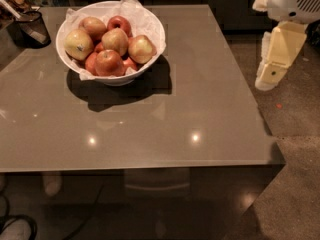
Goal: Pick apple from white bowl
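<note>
I am driving the one arm from far away, and its cream plastic gripper [272, 66] hangs off the right edge of the shiny grey-brown table [200, 94], over the floor and not over the table top at all. The gripper is spread wide open, and I see nothing held in it. The wide, round, glossy white bowl [120, 79] sits at the far left part of the table, lined with crumpled white paper [131, 4] and piled with apples. The one I want is the round, pale yellow-gold apple with an orange-red blush on one side [142, 49]. It lies on top of the pile at the right side of the bowl, close by the rim, touching the apples next to it. It is not the yellow apple with a little dark sticker [78, 44] on the left side, and not the small all-red apple [119, 23] at the back. The main thing for my next move is this: the apple lies well to the left of the gripper, with a wide stretch of bare table in between. It is the apple on the side of the pile nearest the gripper, which I think helps. An apple is round, so I think no way of turning the gripper is better than another; coming down from above looks best. A dark mesh basket [32, 29] stands just left of the bowl, away from my path.
</note>
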Robot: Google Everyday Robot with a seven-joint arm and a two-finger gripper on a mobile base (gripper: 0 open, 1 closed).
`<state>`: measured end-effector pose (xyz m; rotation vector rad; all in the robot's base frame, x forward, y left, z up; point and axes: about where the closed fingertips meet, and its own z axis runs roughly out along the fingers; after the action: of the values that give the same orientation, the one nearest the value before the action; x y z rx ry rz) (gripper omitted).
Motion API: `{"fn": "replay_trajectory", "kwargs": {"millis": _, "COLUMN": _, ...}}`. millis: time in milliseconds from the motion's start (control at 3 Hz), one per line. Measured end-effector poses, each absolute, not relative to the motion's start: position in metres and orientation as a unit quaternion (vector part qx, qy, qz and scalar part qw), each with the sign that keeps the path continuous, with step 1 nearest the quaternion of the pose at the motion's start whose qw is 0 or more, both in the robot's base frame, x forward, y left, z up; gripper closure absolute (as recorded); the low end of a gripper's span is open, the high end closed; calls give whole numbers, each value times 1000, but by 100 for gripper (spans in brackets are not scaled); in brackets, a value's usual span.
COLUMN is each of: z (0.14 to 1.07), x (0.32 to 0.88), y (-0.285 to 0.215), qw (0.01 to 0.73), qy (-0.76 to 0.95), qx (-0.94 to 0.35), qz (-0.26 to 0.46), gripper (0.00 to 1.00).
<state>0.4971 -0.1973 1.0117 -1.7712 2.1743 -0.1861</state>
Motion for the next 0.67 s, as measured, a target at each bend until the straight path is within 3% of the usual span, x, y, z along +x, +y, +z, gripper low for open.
{"fn": "replay_trajectory", "kwargs": {"millis": 667, "z": 1018, "x": 519, "y": -178, "qw": 192, "qy": 758, "qx": -621, "qz": -56, "gripper": 0}}
